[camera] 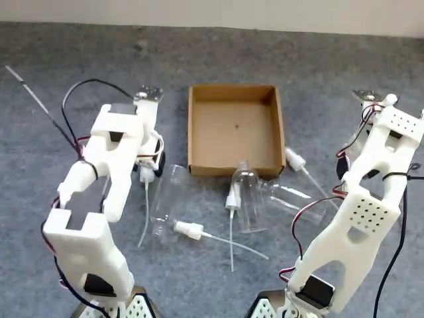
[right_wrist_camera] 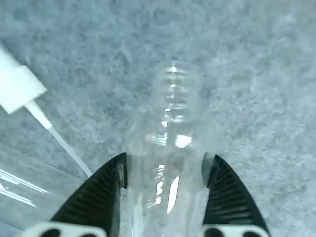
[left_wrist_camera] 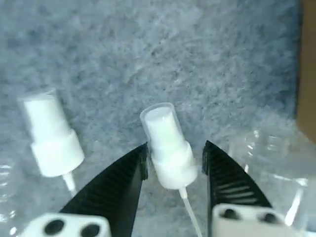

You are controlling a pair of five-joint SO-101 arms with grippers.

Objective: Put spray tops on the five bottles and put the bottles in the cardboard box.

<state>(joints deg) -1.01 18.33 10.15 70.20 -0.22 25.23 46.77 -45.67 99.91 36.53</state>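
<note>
Two grippers inspected. Left gripper [left_wrist_camera: 176, 147]: jaws narrow, flanking a spray top [left_wrist_camera: 165, 133]. One jaw touches its collar, and I note a slim gap at the other. The top's long axis runs in line with the gripper, cap away from the wrist and tube toward it. A second top [left_wrist_camera: 52, 140] lies beside it with the same heading. From the high view I place this arm's end just off the near left corner of the box [camera: 195, 132]. Right gripper [right_wrist_camera: 166, 158]: jaws pressed to both sides of a clear bottle [right_wrist_camera: 170, 133]. The neck points away from the wrist, axis in line with the gripper. A third top [right_wrist_camera: 17, 89] lies near that bottle, apart from it, on the grey mat [right_wrist_camera: 256, 49].
</note>
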